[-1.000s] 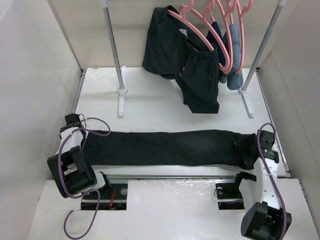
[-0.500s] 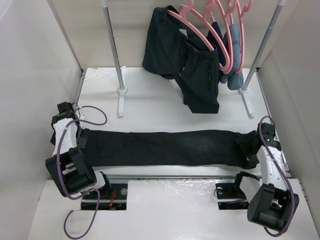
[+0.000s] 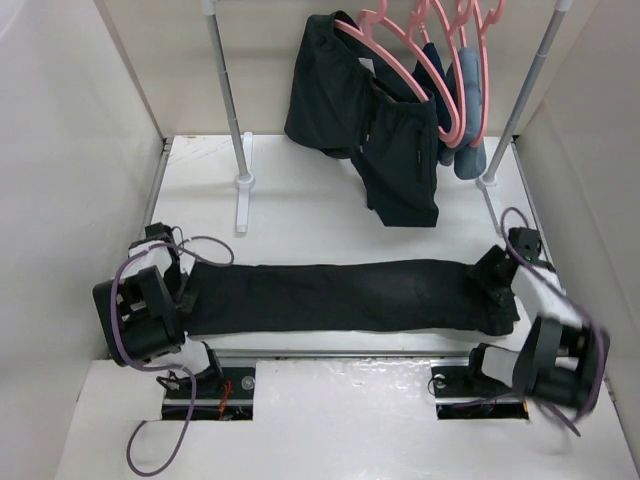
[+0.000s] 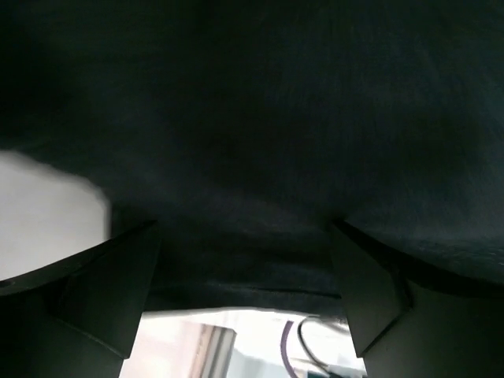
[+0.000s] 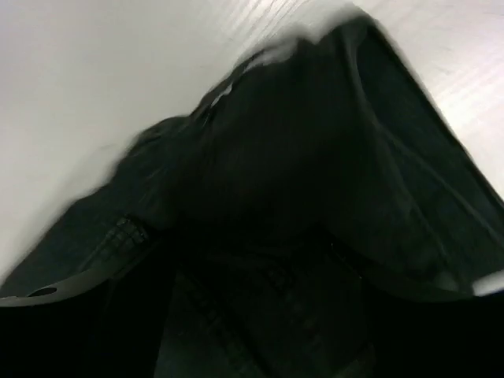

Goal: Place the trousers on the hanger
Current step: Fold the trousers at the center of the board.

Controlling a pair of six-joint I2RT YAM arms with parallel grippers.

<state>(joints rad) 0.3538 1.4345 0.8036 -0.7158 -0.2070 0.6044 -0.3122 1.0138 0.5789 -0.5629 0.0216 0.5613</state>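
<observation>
The trousers (image 3: 330,295), one pair, lie flat; left pincer (image 4: 242,228) wide, right pincer (image 3: 496,279) unclear.

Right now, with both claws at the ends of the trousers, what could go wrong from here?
1. The left claw stands wide open at the trousers' left end; closing on only the top layer could let the rest slip.
2. The right claw sits at the bunched right end and its wrist view is blurred; an uneven pinch is possible.
3. The pink hangers hang crowded beside a short black garment; long legs may snag there.
</observation>
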